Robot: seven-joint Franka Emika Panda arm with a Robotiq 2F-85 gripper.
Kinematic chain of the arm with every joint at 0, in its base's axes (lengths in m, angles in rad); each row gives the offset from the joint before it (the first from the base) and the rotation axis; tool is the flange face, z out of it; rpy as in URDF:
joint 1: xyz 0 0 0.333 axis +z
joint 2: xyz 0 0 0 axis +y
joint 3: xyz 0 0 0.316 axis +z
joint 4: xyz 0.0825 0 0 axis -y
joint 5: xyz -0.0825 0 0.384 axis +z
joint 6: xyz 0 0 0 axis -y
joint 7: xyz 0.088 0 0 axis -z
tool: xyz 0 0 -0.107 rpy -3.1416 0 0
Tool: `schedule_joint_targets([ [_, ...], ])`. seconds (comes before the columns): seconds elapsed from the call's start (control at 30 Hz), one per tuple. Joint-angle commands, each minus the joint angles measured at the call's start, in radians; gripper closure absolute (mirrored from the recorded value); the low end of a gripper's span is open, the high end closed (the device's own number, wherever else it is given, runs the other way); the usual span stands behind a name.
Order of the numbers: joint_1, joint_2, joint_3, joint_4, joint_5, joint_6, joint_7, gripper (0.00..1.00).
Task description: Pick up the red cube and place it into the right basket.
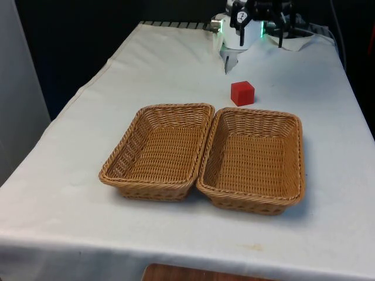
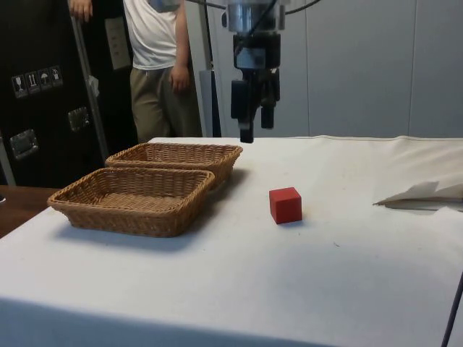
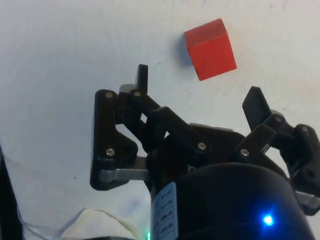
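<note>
Item 1, landmark: small red solid cube (image 1: 242,93), resting flat on the white tablecloth (image 1: 88,222), free of any hold. Item 2: pair of shallow rectangular woven wicker baskets, nearer the front camera than the cube, touching along their long sides; the basket on the front view's right (image 1: 253,159) has its far rim just beside the cube, the basket on the front view's left (image 1: 159,150) lies a little further off; both hold nothing. Item 3: black two-finger gripper (image 2: 253,124), roughly above the cube and high above the cloth, fingers spread wide with nothing between them. Item 4: person in white shirt (image 2: 155,58), standing beyond the baskets in the side view. Handling estimate: cube likely light, rigid, smooth-faced, not fragile; best taken across two opposite flat side faces, fingers squared to them, since it sits slightly turned.
</note>
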Motion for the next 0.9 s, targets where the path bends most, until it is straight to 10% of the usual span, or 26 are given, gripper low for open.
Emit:
schedule_joint_targets([
  [0.0, 0.005, 0.007, -0.002, -0.007, 0.009, 0.019, -0.025, 0.0],
  [0.87, 0.007, 0.109, -0.001, -0.033, 0.025, 0.139, -0.245, 0.0],
])
